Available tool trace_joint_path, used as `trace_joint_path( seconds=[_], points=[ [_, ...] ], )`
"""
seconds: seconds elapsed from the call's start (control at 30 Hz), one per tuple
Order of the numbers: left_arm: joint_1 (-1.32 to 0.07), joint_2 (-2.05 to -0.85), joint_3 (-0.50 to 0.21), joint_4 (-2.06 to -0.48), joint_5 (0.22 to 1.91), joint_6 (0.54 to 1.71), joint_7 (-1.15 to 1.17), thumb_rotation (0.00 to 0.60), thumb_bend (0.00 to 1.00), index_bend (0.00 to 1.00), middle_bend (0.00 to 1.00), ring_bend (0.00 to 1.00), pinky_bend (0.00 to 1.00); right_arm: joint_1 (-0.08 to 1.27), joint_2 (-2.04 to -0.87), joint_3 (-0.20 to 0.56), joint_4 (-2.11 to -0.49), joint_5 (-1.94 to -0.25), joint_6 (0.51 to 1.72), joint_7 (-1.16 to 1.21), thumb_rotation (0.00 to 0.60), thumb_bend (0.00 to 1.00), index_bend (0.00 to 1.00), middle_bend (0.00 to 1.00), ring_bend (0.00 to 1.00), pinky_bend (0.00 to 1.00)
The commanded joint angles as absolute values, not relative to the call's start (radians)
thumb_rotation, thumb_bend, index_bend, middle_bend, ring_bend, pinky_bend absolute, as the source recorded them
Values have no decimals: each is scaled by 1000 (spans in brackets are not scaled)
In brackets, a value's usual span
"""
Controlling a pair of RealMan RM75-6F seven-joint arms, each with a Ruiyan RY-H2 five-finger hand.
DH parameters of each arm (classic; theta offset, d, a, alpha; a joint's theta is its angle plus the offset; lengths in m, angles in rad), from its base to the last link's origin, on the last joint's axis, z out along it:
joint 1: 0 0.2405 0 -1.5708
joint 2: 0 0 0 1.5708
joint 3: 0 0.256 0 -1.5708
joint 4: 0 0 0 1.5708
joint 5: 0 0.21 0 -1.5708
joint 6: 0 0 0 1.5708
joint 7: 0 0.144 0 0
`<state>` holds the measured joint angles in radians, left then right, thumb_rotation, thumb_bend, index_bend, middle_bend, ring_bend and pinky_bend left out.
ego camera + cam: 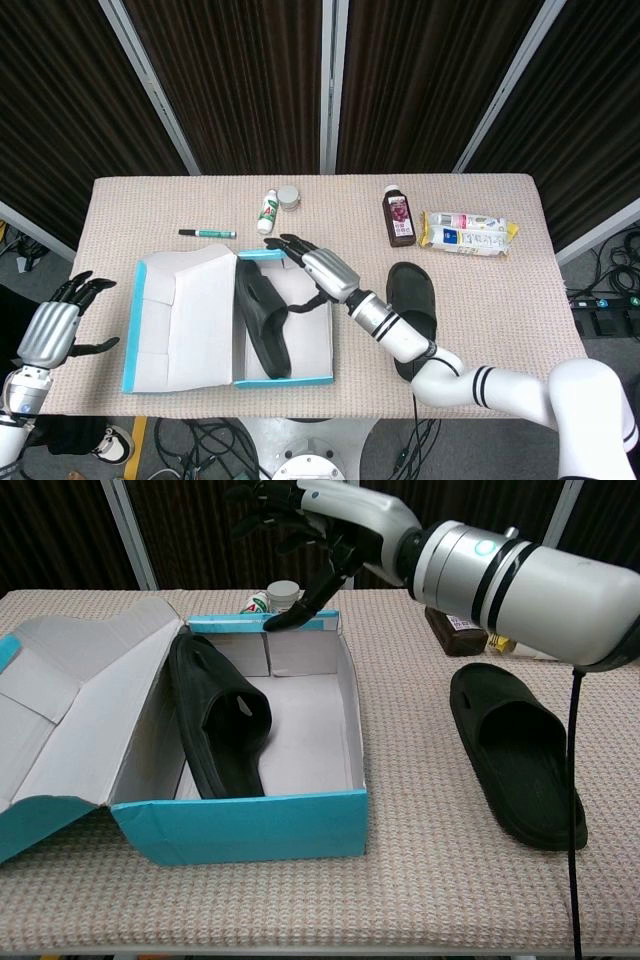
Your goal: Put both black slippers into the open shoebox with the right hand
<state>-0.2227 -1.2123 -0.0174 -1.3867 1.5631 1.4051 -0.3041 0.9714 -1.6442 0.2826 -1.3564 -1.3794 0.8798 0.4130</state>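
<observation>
Right robot hand [318, 270] hangs above the far edge of the shoebox [225, 380], fingers spread and holding nothing; in the chest view [320, 520] it is raised clear of the box, with one finger pointing down toward the rim. Left robot hand [55, 325] sits off the surface's near-left corner, also released, fingers apart and empty.

One slipper [262, 318] lies inside the shoebox, leaning on its side against the left wall, below and just left of the right robot hand and not touching it. The other slipper [410, 305] lies flat on the surface right of the box, partly under the right forearm in the head view; the chest view [515, 750] shows it whole, sole down, apart from the box.

Counted: two black slippers, one blue shoebox with its lid [180, 310] folded open to the left, one dark bottle [398, 216] lying on its side, one flat packet [466, 233] just beside it, one small white bottle [267, 212] lying next to one small round jar [289, 197], and one pen [207, 233] beyond the box.

A beige woven cloth covers the surface [500, 300]. Dark curtains with pale poles stand behind it, and cables lie on the floor.
</observation>
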Motion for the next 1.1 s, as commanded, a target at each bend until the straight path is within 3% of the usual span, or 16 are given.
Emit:
trace_joint_path(
  seconds=[0.03,0.17,0.3,0.5,0.9,1.1],
  points=[
    [-224,-1212,-16,-1390,1565,1404,-303,600,4,208,210,90,177,938,-1497,326,-1516,-1246,899,130,600,0,5,183,26,123],
    [-227,-1214,-15,-1395,1567,1400,-302,600,3,208,210,90,176,932,-1356,309,-1655,-1051,852,-127,600,17,15,240,82,149],
    [-231,-1217,-14,-1398,1569,1394,-301,600,3,208,210,90,177,973,-1201,236,-1811,-738,846,-413,600,11,17,222,82,153],
    [-235,-1221,-9,-1398,1572,1384,-294,600,3,208,210,90,177,1032,-1130,153,-1892,-464,922,-603,600,8,17,205,82,156],
    [-240,-1224,-3,-1405,1568,1369,-281,600,3,208,210,90,177,1077,-1151,47,-1822,-298,872,-683,600,26,16,203,88,185],
    [-238,-1223,-2,-1405,1566,1371,-283,600,3,208,210,90,177,1087,-1183,34,-1772,-276,810,-657,600,26,16,185,66,185]
  ],
)
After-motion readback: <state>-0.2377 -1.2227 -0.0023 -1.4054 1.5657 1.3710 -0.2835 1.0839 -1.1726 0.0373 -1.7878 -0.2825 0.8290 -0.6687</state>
